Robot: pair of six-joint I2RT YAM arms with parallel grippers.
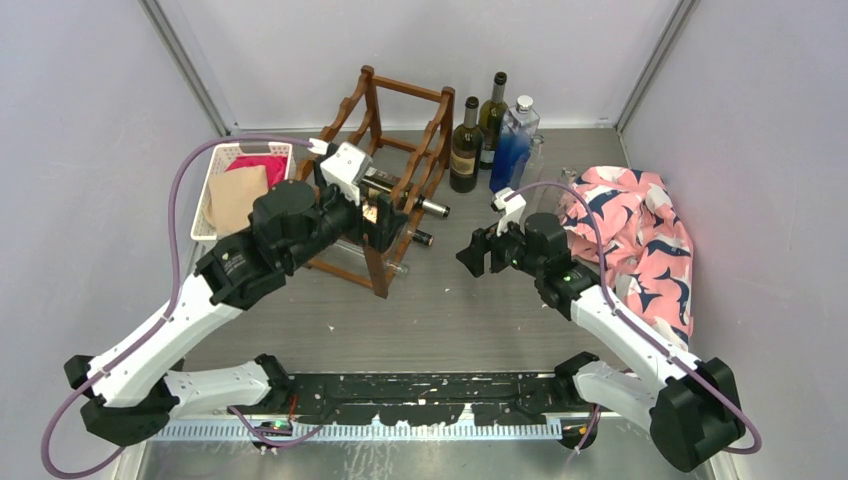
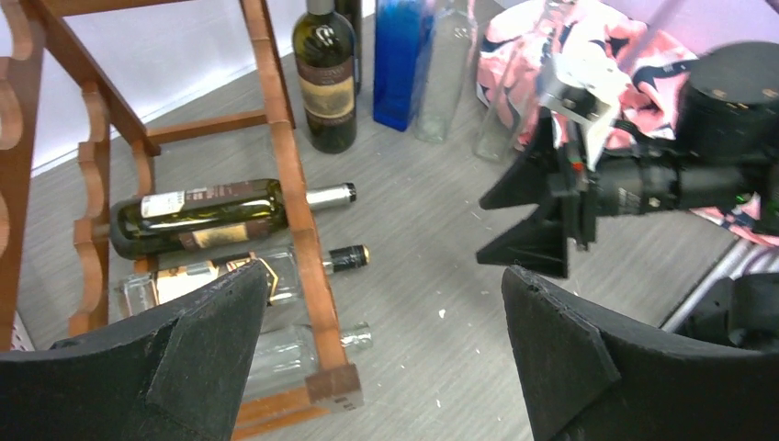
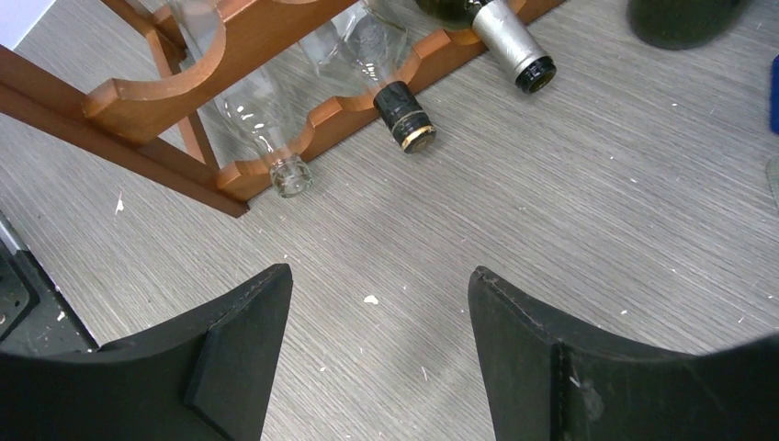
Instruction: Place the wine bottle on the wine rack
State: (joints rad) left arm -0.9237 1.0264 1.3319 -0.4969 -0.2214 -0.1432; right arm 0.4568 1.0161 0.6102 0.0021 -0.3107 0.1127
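Seen from above, the wine rack [image 1: 437, 140] stands upper centre, with the left claw [image 1: 383, 222] against it and the right claw [image 1: 483, 252] mid-frame. The left wrist view shows its claw spread wide and empty, and a dark wine bottle [image 2: 207, 216] lying in the rack at left. In the right wrist view the claw is half-spread, holding nothing, over the tabletop [image 3: 597, 184]. The glass is likely heavy, rigid, slick and breakable, so it is best gripped around the body.

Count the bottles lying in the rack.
3, on the lowest rail of the wine rack: dark green bottle farthest, black-capped bottle middle, uncapped clear bottle nearest. The left arm may hide others.
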